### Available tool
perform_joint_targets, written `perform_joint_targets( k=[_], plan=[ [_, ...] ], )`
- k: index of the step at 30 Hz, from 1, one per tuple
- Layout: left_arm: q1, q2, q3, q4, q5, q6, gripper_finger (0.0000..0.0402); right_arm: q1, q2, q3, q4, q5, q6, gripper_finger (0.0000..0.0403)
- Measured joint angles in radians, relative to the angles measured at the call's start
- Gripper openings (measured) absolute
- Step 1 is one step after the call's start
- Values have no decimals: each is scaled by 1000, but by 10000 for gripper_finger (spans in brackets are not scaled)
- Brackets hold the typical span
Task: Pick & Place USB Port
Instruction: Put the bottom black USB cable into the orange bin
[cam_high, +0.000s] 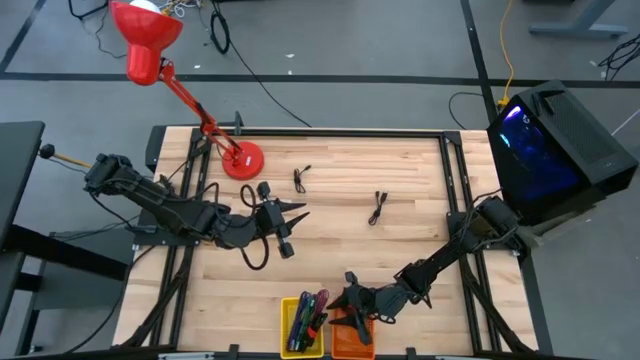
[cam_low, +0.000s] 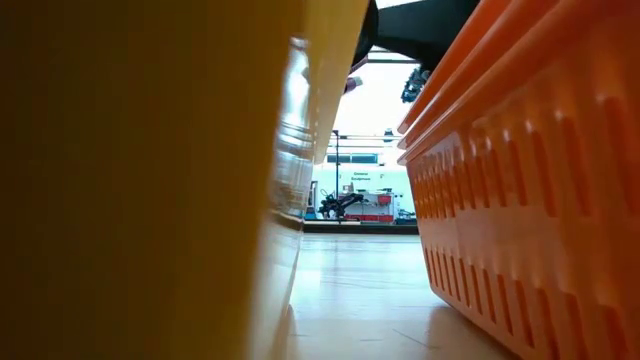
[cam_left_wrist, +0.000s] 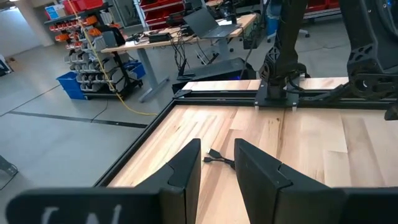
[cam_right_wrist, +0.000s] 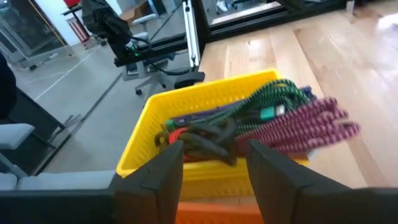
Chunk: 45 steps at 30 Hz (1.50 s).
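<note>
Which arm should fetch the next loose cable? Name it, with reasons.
Left. The left pincer hangs open mid-table, near both black cables. The right pincer is open over the orange basket at the front edge.

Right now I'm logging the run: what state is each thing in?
Right pincer: open, over the orange basket.
Left pincer: fingers apart, holding nothing, above the table.
Yellow basket: holds braided cables.
Two black cables: loose on the table.
</note>
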Motion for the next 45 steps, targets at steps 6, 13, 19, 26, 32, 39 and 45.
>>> perform_joint_targets(
  k=[6, 13, 19, 26, 32, 39, 45],
  plan=[
    [0, 0, 0, 0, 0, 0, 103, -1, 0, 41, -121, -1, -22, 167],
    [0, 0, 0, 0, 0, 1, 103, -6, 0, 44, -115, 0, -16, 165],
    [0, 0, 0, 0, 0, 1, 103, -6, 0, 44, -115, -1, -1, 162],
    [0, 0, 0, 0, 0, 2, 103, -6, 0, 44, -116, -2, 3, 162],
    [0, 0, 0, 0, 0, 3, 103, -6, 0, 44, -117, -3, 10, 162],
    [1, 0, 0, 1, 0, 3, 103, -7, 22, 45, -86, -11, 18, 162],
    [0, 0, 0, 1, 0, 3, 103, -14, 55, 45, -39, -35, 14, 162]
  ],
)
